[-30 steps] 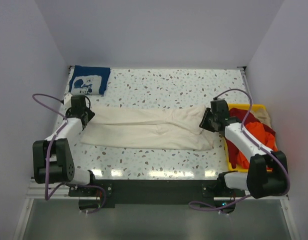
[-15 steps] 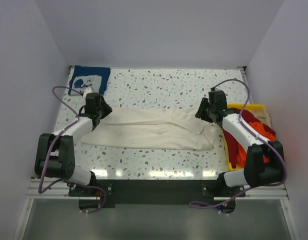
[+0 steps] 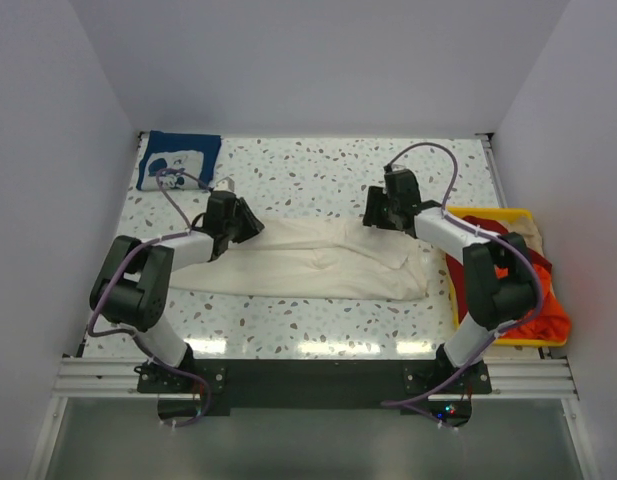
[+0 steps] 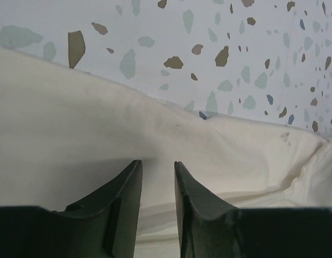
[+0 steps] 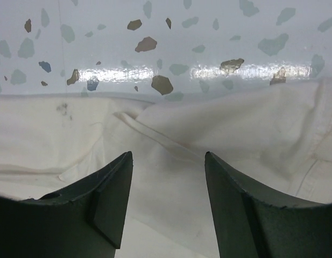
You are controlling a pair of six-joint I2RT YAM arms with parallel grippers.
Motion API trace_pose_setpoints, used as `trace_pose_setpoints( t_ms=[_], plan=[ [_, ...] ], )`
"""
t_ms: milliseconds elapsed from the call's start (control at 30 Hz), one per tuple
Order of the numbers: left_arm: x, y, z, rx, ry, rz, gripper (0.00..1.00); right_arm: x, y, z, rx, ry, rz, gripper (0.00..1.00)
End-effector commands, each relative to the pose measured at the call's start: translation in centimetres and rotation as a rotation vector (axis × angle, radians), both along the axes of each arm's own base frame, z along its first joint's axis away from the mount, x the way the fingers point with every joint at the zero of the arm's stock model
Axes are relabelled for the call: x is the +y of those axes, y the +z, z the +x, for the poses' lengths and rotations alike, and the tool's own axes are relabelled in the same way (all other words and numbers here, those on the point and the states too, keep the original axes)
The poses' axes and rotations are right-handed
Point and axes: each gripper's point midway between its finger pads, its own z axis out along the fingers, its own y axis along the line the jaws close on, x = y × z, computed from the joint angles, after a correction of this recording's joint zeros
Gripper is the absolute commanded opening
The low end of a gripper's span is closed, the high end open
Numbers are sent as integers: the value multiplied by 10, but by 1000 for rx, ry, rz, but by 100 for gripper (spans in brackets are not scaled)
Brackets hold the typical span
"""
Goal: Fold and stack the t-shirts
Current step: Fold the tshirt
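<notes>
1. Lying flat across the surface (image 3: 318,170), the cream shirt (image 3: 308,258) is spread lengthwise so that its far edge is reachable from both ends.
2. The left tool (image 3: 250,224) is held over the far-left cloth, jaws narrowly parted, nothing seen between them.
3. The right tool (image 3: 373,210) is held over the far-right cloth, jaws wide apart, nothing gripped.
4. The folded navy shirt (image 3: 176,160) is kept at the far-left corner, probably as the stack's base.

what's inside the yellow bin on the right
A dark red shirt and an orange shirt fill most of the yellow bin, with a beige shirt at its far corner. The right arm crosses over it, and anything beneath the shirts is covered.
</notes>
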Motion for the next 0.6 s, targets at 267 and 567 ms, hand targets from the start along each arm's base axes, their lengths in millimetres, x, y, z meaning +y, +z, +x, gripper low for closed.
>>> trace_pose_setpoints(
  t_ms=[267, 567],
  plan=[
    [-31, 16, 16, -87, -104, -50, 33, 33, -4, 18, -58, 111, 18, 60],
    [-35, 14, 12, -81, -112, -56, 32, 34, -7, 8, -43, 114, 16, 48]
  ],
)
